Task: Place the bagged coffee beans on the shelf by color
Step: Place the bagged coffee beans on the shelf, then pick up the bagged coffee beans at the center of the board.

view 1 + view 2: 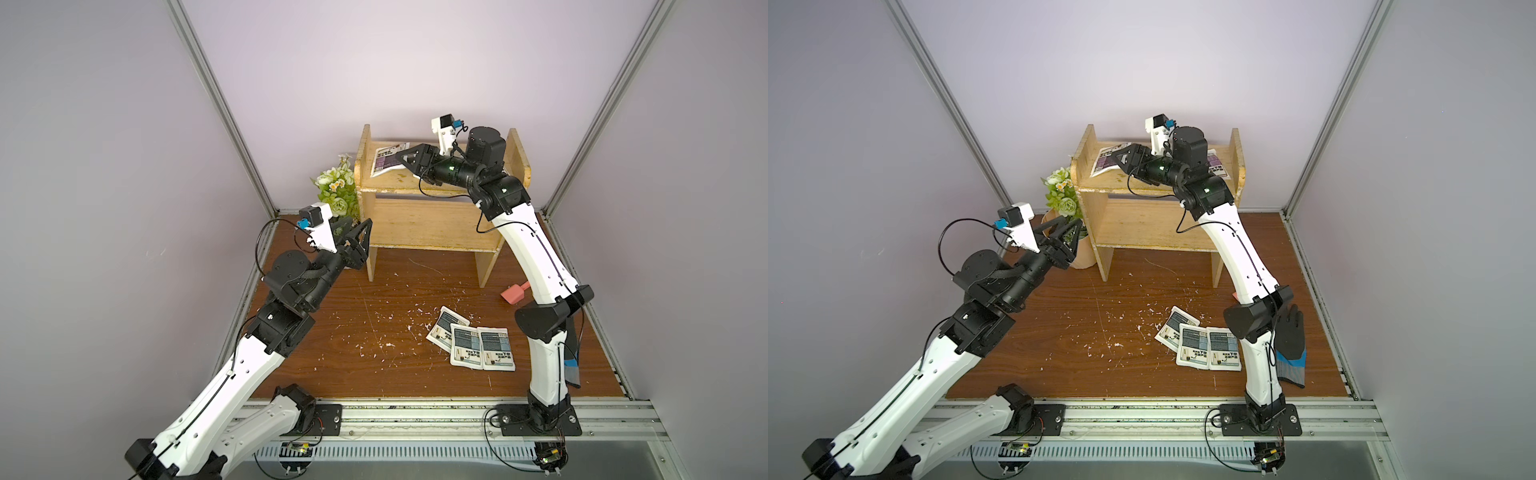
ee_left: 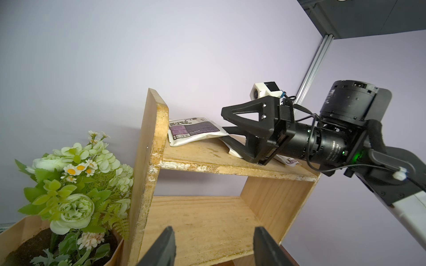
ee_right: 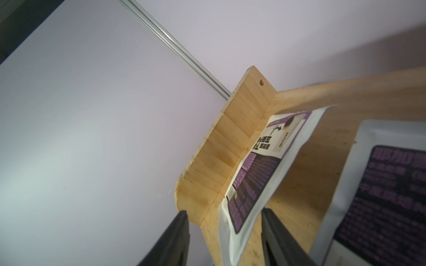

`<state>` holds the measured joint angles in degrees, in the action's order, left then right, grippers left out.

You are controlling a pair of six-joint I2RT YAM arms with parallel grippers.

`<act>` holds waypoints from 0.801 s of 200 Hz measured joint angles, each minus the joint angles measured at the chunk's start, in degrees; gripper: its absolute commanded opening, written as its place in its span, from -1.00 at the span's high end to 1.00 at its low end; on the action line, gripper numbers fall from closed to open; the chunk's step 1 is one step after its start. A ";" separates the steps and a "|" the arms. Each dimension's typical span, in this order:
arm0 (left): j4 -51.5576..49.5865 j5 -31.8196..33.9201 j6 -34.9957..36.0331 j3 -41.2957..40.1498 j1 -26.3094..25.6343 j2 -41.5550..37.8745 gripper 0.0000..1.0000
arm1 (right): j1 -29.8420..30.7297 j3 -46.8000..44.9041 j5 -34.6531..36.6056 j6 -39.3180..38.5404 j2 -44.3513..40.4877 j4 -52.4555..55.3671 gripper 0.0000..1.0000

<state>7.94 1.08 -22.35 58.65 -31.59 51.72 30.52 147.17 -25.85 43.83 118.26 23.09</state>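
The right hand is reaching over the top board of the wooden shelf, with its jaws standing well apart and gripping nothing. A purple coffee pouch is lying at the left end of that board, close against the upright side panel. Its near corner is sitting between the spread fingers, raised a little off the wood. A second purple pouch is resting further along the same board, largely hidden by the arm.

The left hand is hovering high beside the shelf's left side panel, about half open and empty, close to the artificial flowers.

Three grey-blue coffee pouches are lying flat on the brown desk in front of the shelf, overlapping one another near the right arm's base. The lower shelf board is carrying no pouches.
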 measured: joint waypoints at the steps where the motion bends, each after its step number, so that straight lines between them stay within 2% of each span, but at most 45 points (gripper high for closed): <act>1: 0.00 0.00 0.00 0.00 0.00 0.02 -0.13 | 0.00 0.00 0.02 -0.07 -0.02 -0.02 -0.21; 25: 0.26 -0.26 -0.02 -0.04 0.00 0.20 -0.13 | 0.04 -0.63 0.28 0.00 -1.36 1.42 -0.28; 77: 1.81 -0.81 -0.13 -0.98 0.00 0.57 -0.13 | 0.07 -0.81 4.44 -1.88 -3.56 5.68 -0.26; 117: 2.62 -0.83 -0.11 -1.29 0.00 1.25 -0.14 | 0.96 -2.56 9.92 -8.66 -6.69 9.29 -0.25; 137: 2.60 -0.83 0.09 -1.31 0.00 1.81 -0.14 | 2.51 -10.32 13.05 -15.04 -13.16 9.09 -0.28; 160: 2.34 -1.03 0.79 -1.95 0.00 2.40 -0.13 | 3.82 -28.15 17.33 -21.44 -26.64 6.51 -0.29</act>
<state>10.28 0.05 -21.56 56.71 -31.59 54.13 34.35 119.02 -8.51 22.39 91.61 29.61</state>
